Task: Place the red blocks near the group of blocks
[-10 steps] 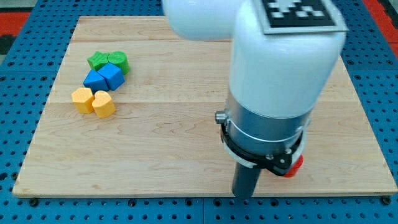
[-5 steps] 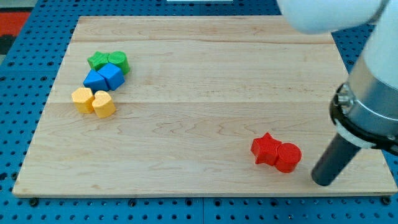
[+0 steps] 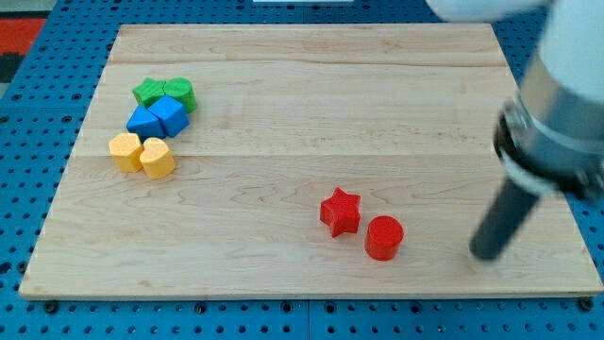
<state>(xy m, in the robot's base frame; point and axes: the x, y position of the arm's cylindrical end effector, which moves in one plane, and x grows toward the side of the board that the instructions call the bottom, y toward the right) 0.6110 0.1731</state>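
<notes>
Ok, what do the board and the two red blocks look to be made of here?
The board looks like pale wood with a smooth matte finish: grain lines and plank seams run across it. The red star block and red cylinder block look like painted wood or plastic, judging by their uniform saturated colour and faint sheen; which one is unclear. My tip stands at the view's right of both.

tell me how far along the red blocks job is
Barely started. The green, blue and yellow group sits at the view's upper left. The red star and red cylinder lie far off, lower right of centre. My tip stands right of the cylinder, apart from it. Both still need pushing left.
</notes>
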